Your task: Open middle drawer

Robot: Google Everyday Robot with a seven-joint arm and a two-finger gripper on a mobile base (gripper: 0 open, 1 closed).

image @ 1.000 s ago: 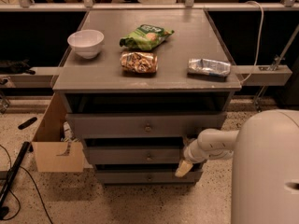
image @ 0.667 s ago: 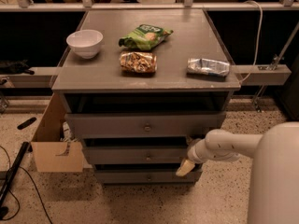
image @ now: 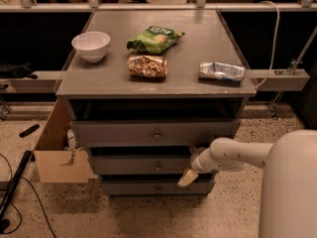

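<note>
The grey cabinet point(image: 148, 83) has three drawers stacked in its front. The middle drawer point(image: 129, 165) is a shallow grey front with a small round knob point(image: 157, 168) at its centre. It sits between the taller top drawer point(image: 124, 133) and the bottom drawer point(image: 143, 188). My gripper point(image: 189, 175) is at the end of the white arm point(image: 233, 155), which reaches in from the right. It hangs in front of the right part of the middle drawer, a little right of and below the knob. It is not on the knob.
On the cabinet top lie a white bowl point(image: 91, 45), a green chip bag point(image: 155, 38), a brown snack bag point(image: 147, 66) and a silver packet point(image: 222, 71). An open cardboard box point(image: 57, 155) stands at the left. Cables lie on the floor point(image: 15, 192). My white body point(image: 290, 187) fills the lower right.
My gripper has shifted slightly left, closer to the middle drawer's knob. The drawers have not visibly moved.
</note>
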